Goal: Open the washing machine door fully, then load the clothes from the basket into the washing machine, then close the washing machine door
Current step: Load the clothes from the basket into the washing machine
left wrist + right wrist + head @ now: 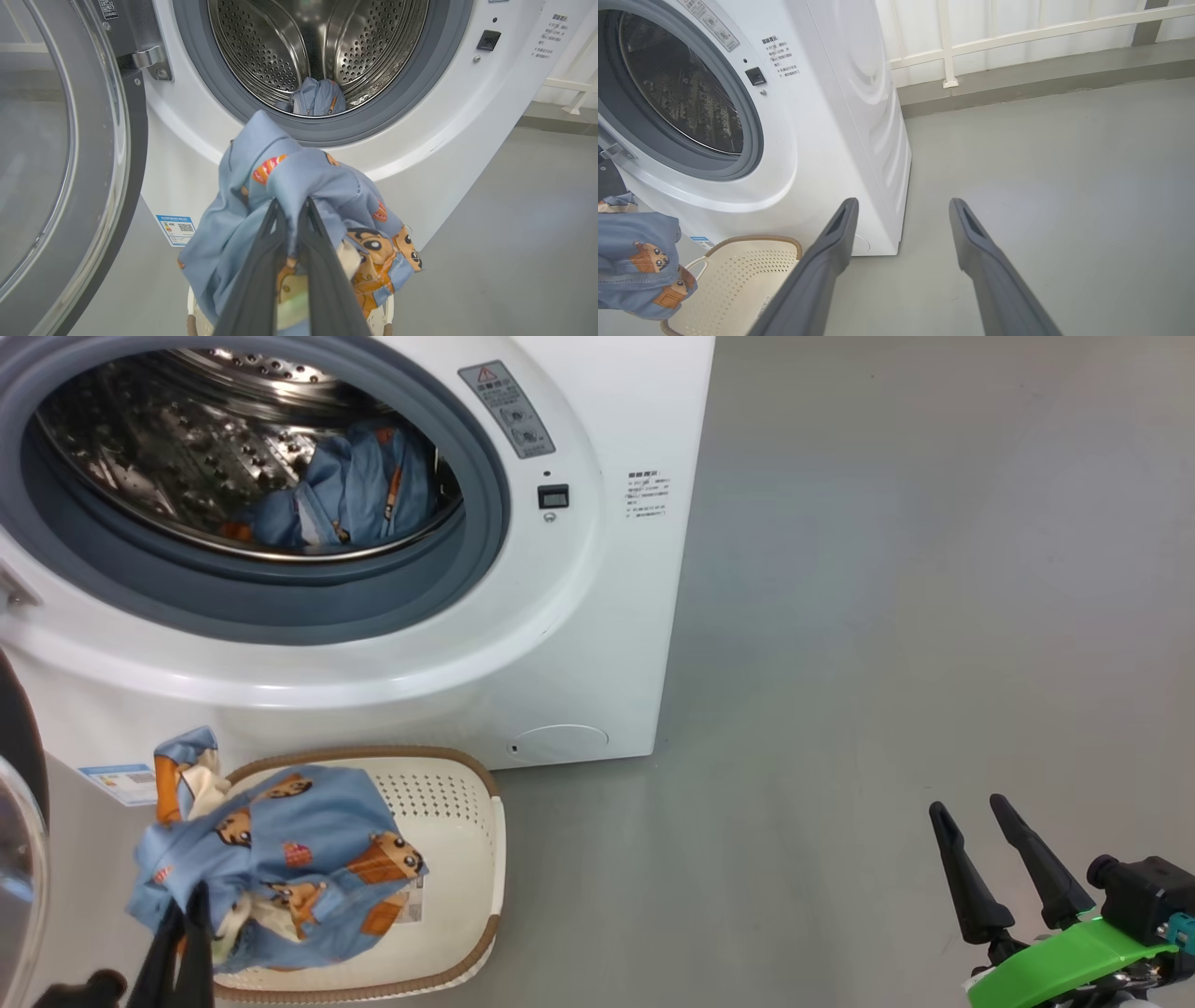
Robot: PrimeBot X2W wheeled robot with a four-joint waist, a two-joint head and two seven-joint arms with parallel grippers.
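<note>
The white washing machine (pixel 597 616) stands with its door (pixel 70 163) swung wide open to the left. A light blue piece of the clothes (pixel 345 495) lies inside the steel drum (pixel 280 46). My left gripper (pixel 292 207) is shut on another bundle of blue clothes (pixel 299 182) with orange animal prints, holding it up above the cream basket (pixel 485 859), below the drum opening. In the head view that gripper (pixel 187 896) sits at the lower left under the bundle (pixel 280 859). My right gripper (pixel 969 807) stands open and empty over the floor at the lower right, seen also in its wrist view (pixel 903 205).
Bare grey floor (pixel 887 569) stretches to the right of the machine. A white railing (pixel 1017 32) and a low kerb run behind it. The door's glass bowl (pixel 19 868) bulges in at the head view's left edge, close to the basket.
</note>
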